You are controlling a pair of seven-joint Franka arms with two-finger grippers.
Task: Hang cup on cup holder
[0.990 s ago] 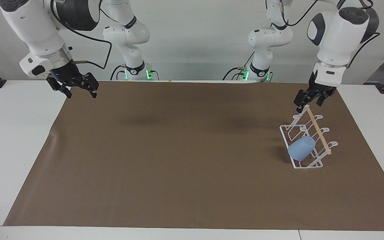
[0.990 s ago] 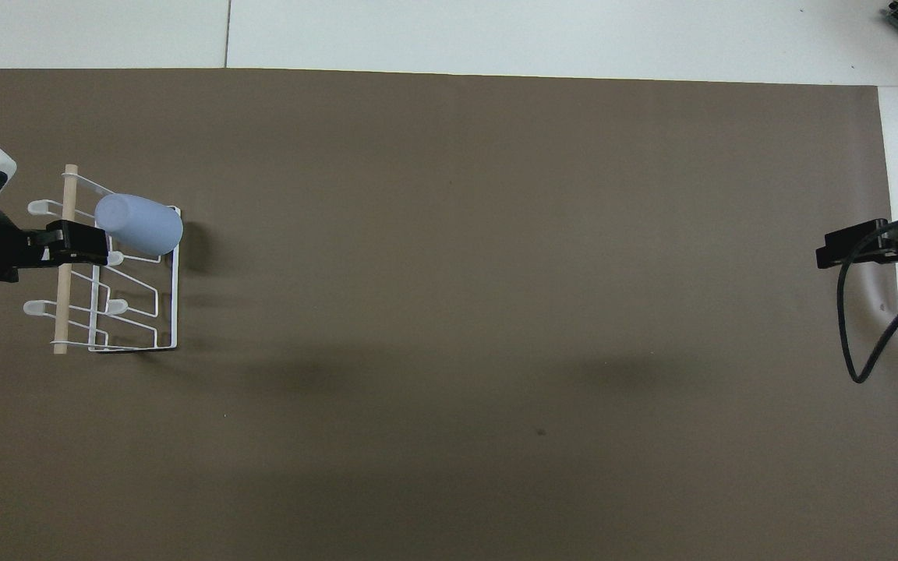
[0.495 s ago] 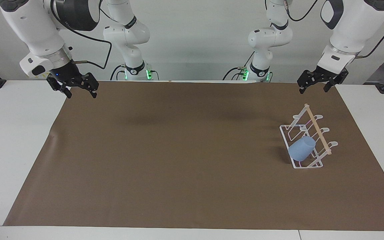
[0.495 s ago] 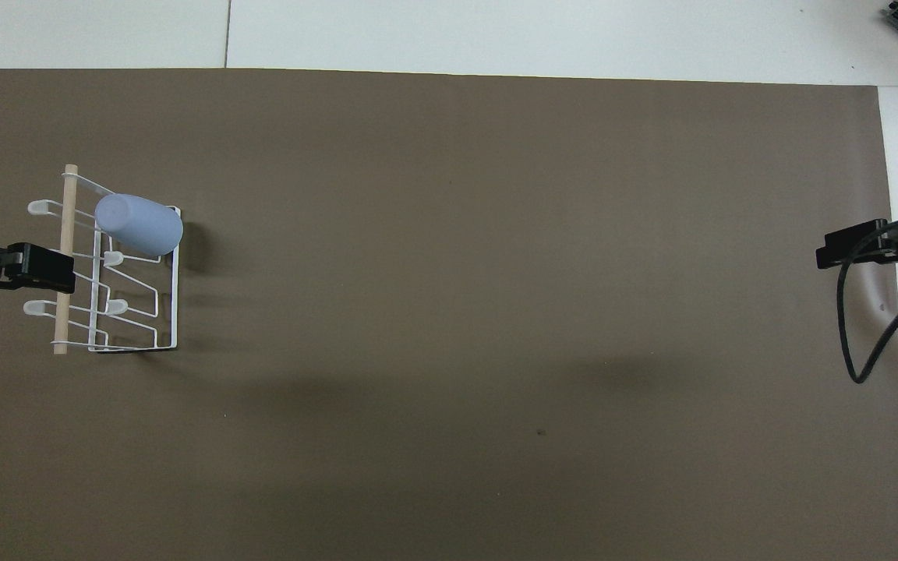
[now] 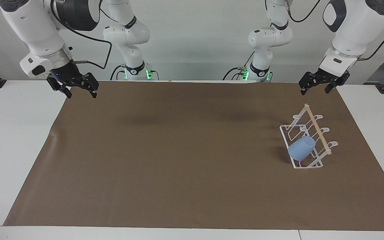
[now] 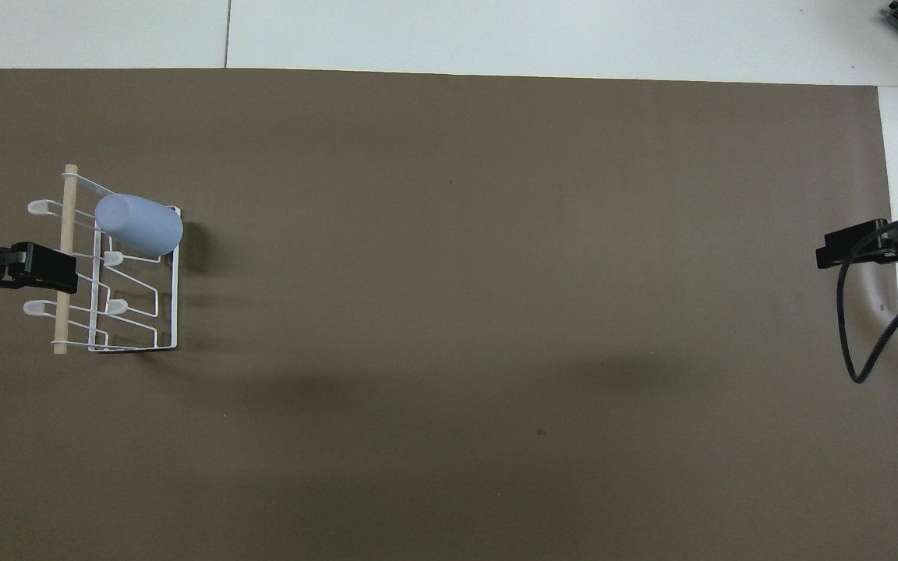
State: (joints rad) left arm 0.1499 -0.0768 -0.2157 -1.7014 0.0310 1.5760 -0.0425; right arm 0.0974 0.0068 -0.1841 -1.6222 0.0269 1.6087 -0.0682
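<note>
Cup (image 5: 301, 148) hung on rack (image 5: 312, 140); left gripper (image 5: 317, 87) and right gripper (image 5: 77, 90) raised, fingers spread, empty.

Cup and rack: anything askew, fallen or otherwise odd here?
Nothing stands out. The cup sits tilted over a prong of the rack, which stands squarely on the brown mat. The left gripper and right gripper are open, holding nothing.
</note>
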